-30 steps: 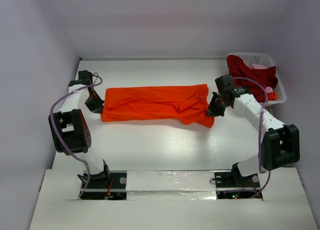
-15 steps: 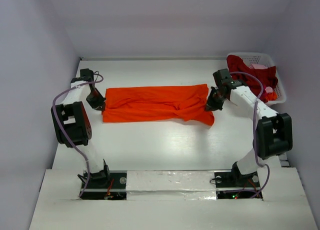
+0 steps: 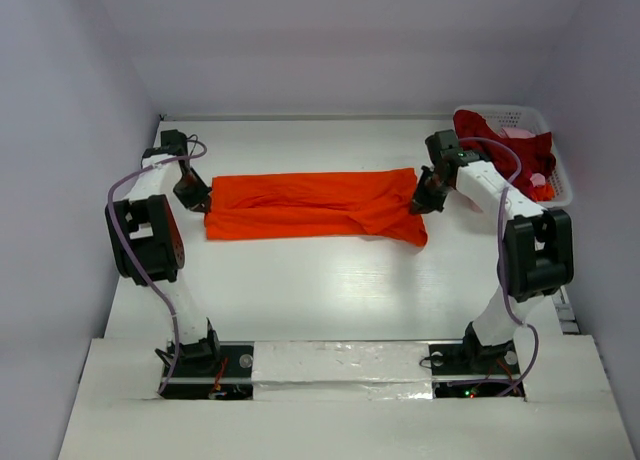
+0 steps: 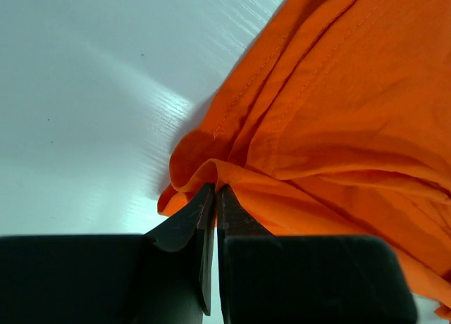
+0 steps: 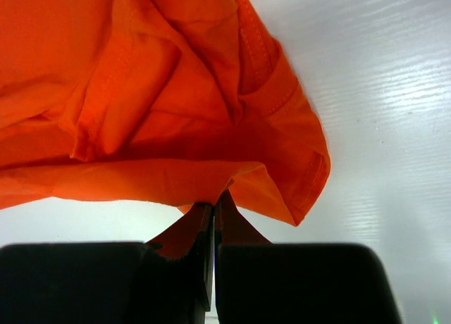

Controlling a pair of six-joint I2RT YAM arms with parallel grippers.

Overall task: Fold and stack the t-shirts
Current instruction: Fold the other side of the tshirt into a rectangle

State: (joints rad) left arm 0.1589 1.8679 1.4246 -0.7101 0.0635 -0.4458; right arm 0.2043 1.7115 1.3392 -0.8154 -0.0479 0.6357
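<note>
Across mid-desk [image 3: 300, 280], holds orange-red t-shirt [image 3: 310, 205] as long band, long axis left-right. Clamps left end w/ left jaws, right end w/ right jaws, both pinched tight on cloth; one arm per end, equally near. Has crimson t-shirt [image 3: 495, 145] + pink cloth [image 3: 518, 133] in white basket [image 3: 515, 110], far right.

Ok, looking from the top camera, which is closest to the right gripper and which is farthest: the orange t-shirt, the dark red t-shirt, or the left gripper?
1. The orange t-shirt: the right gripper is pinching its right end.
2. The dark red t-shirt: in the white basket, back right corner.
3. The left gripper: across the table, pinching the shirt's left end.
</note>
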